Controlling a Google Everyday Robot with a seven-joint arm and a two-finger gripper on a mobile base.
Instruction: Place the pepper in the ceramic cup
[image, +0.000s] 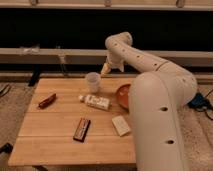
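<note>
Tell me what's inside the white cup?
Nothing shows in the ceramic cup, though its wall hides the bottom. The pepper lies on the table; the gripper hangs beside the cup.

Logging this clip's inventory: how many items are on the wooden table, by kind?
pepper: 1
ceramic cup: 1
white bottle: 1
orange bowl: 1
dark bar: 1
pale packet: 1
Total: 6
The end effector hangs beside the ceramic cup, to its right in the view.
</note>
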